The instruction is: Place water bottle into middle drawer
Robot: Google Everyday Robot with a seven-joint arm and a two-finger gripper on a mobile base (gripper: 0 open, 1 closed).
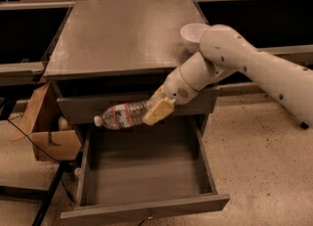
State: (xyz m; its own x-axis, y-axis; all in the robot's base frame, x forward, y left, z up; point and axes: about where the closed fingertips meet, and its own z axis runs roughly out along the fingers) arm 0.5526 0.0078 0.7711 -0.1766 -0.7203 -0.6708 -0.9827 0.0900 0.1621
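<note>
My gripper (157, 106) is shut on the water bottle (123, 115), a clear crinkled bottle with a white cap and a red-and-blue label. The bottle lies about level, cap pointing left, held in the air in front of the cabinet and above the back of the open middle drawer (146, 173). The drawer is pulled far out; its flat grey floor is bare. A small knob (149, 216) shows on its front edge. My white arm (254, 66) reaches in from the right.
A white bowl (193, 33) stands on the grey cabinet top (122, 29) at its right edge, partly behind my arm. A drawer panel (78, 108) sits above the open drawer. A cardboard box (46, 127) and cables lie on the floor at the left.
</note>
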